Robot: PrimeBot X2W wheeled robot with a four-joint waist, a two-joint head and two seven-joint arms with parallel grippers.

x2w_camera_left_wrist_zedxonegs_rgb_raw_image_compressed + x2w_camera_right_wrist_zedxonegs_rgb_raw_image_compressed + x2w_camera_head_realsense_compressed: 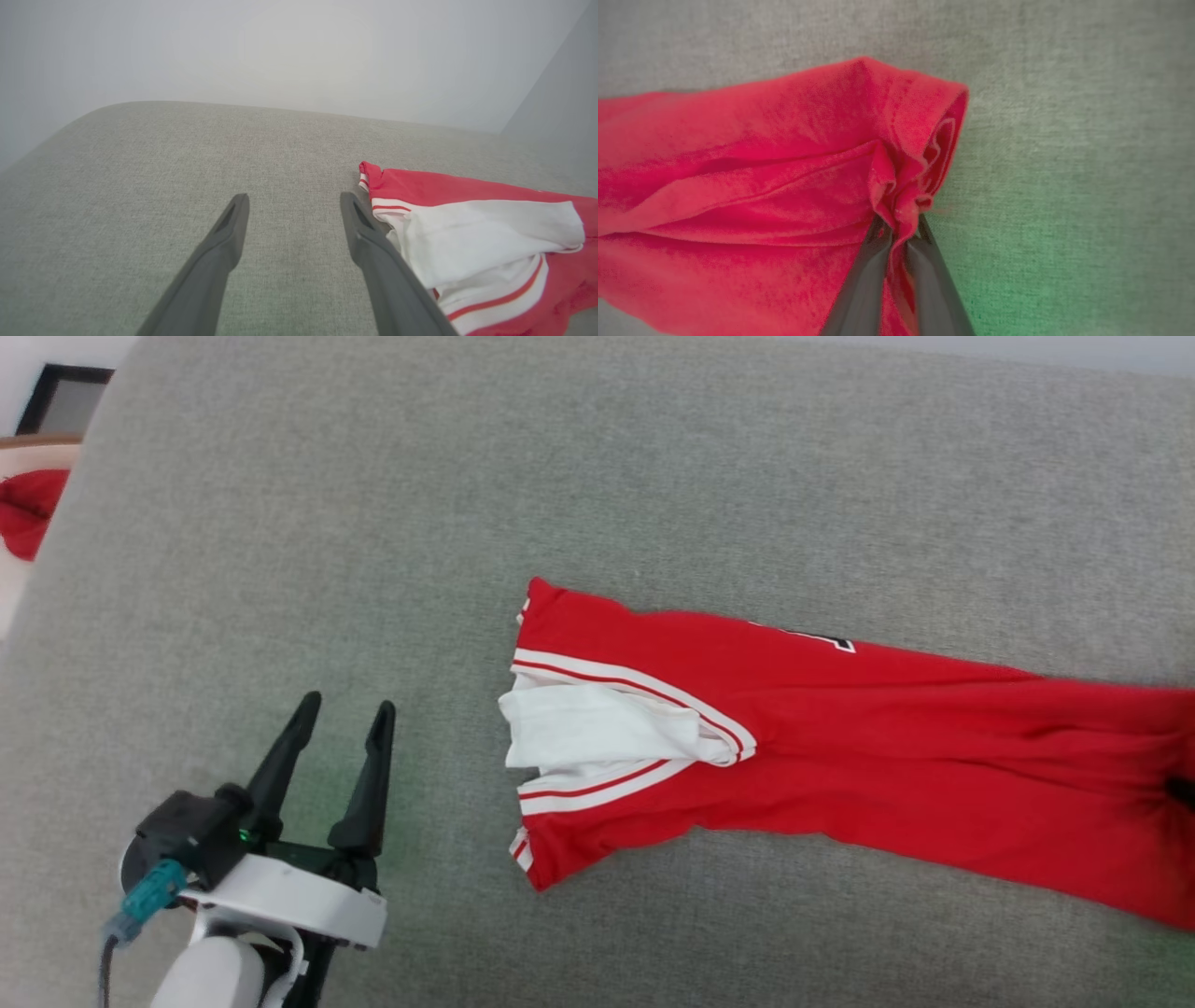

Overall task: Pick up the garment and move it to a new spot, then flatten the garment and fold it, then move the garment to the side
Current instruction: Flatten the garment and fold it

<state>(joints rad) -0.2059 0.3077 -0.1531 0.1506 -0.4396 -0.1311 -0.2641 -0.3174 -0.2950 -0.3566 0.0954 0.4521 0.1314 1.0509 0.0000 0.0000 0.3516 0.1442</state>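
Currently: right gripper (900, 224) pinches a bunched edge of the garment (840, 737); left gripper (347, 702) stands spread nearby. Risk: the fold may slip free on lifting.

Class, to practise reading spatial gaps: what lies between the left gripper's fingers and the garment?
Bare grey surface; in the head view nothing sits between the left gripper and the garment at its white sleeve end.

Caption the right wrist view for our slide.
Right gripper, jaws shut, pinches the garment at a bunched edge over the grey surface.
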